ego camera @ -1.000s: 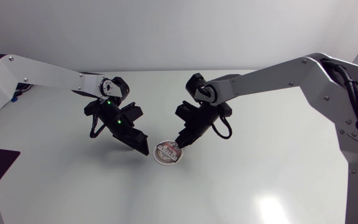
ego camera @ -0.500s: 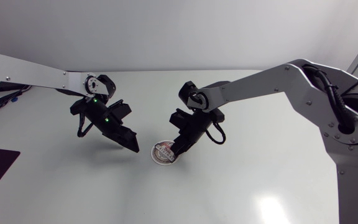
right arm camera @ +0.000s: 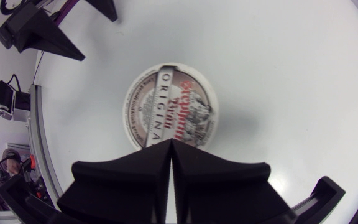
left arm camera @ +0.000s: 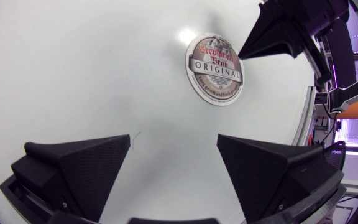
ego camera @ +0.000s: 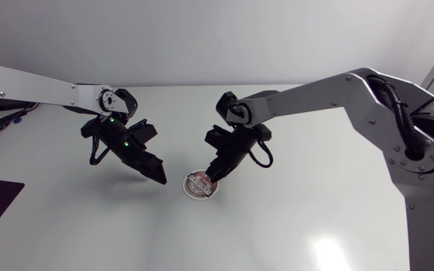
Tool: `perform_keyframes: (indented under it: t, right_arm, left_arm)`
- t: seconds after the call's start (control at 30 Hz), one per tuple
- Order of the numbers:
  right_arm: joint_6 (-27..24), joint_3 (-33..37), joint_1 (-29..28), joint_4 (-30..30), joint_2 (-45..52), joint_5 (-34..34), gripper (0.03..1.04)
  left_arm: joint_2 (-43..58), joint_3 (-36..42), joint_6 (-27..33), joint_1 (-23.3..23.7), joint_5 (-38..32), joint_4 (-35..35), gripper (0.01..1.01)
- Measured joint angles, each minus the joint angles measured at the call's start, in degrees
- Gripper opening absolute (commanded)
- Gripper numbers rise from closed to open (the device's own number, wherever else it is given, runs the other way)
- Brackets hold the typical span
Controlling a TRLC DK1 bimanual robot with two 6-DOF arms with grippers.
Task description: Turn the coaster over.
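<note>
Coaster point(ego camera: 200, 185) print-up on table point(ego camera: 300, 222), right pincer point(ego camera: 213, 178) closed at rim

Left jaws apart, right jaws together

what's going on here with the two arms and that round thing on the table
Two robot arms are working on a round printed coaster that lies flat, print side up, on the white table. The right gripper has its fingers closed together, with the tips down at the coaster's edge. The left gripper is open and hovers on the coaster's other side, not touching it. The coaster has not been turned over yet.
</note>
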Motion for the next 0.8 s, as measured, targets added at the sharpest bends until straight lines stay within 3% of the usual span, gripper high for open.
perform_keyframes:
  t: [0.43,0.8]
  right_arm:
    - [0.0,1.77,-2.12,-0.28,2.73,0.09,0.05]
    - [0.0,3.21,-1.14,-3.19,4.52,-5.92,0.04]
  left_arm:
    - [0.0,0.0,0.0,-0.9,0.22,0.0,0.984]
    - [0.28,0.76,0.46,-0.92,2.54,-3.34,0.984]
